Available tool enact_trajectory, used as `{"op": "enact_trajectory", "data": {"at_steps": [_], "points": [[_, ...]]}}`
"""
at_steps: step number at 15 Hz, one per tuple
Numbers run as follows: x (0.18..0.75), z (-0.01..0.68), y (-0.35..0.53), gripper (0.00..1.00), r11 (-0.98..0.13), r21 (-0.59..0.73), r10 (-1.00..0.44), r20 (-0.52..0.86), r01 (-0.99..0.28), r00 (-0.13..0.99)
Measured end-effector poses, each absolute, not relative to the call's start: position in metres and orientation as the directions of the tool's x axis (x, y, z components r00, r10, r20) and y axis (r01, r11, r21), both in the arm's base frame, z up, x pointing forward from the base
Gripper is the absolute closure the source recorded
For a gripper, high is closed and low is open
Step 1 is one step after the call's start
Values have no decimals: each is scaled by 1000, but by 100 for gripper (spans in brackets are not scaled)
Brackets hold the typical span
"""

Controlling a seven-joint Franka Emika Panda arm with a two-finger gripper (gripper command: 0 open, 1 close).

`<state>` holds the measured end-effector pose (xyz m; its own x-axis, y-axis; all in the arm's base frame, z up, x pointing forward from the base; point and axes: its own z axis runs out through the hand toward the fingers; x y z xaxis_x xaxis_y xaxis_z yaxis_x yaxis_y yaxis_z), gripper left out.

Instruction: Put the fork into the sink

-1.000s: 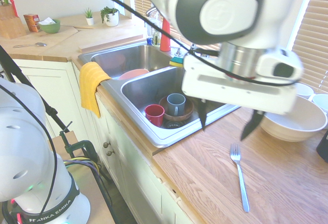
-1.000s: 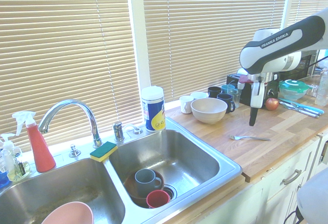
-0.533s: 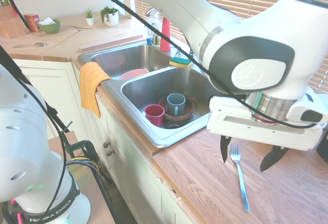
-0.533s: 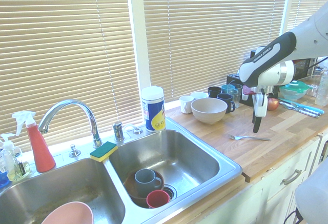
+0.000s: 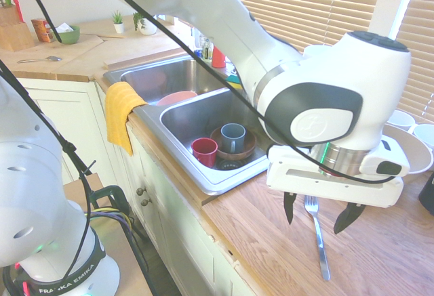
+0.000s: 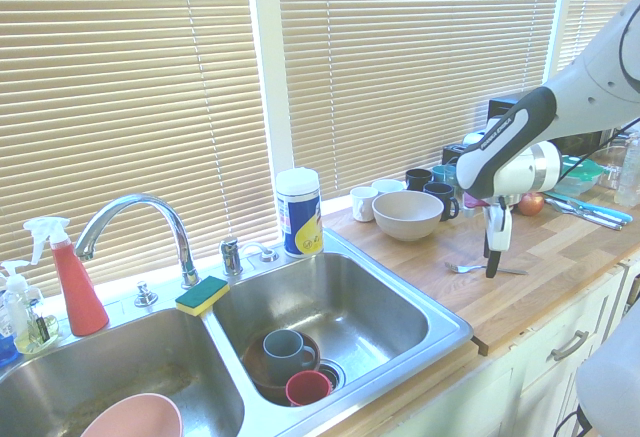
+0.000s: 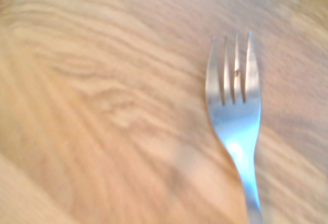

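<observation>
2 basins make up the stainless steel sink (image 5: 215, 185), mid-frame in the first exterior view. The gripper (image 5: 313, 227), fingers spread wide and empty, probably hangs a little above the fork (image 5: 320, 243) at lower right; center it over the handle, descend gently, then close squarely. The fork looks slim, silvery and shiny, its 4 tines carrying 1 dark speck (image 7: 237, 73).

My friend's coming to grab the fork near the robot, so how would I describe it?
Find the double steel sink. On the wooden counter beside it, past the big pale bowl, lies the silver fork, four-tined and alone beneath the tool.
</observation>
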<state>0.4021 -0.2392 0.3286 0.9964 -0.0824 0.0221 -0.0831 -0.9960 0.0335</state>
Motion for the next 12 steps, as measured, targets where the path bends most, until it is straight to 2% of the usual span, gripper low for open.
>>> {"op": "enact_trajectory", "data": {"at_steps": [7, 12], "points": [[413, 315, -230, 100, -996, 39, -85, 31, -86, 996], [412, 316, -229, 100, -991, -13, -130, -6, -130, 991]]}}
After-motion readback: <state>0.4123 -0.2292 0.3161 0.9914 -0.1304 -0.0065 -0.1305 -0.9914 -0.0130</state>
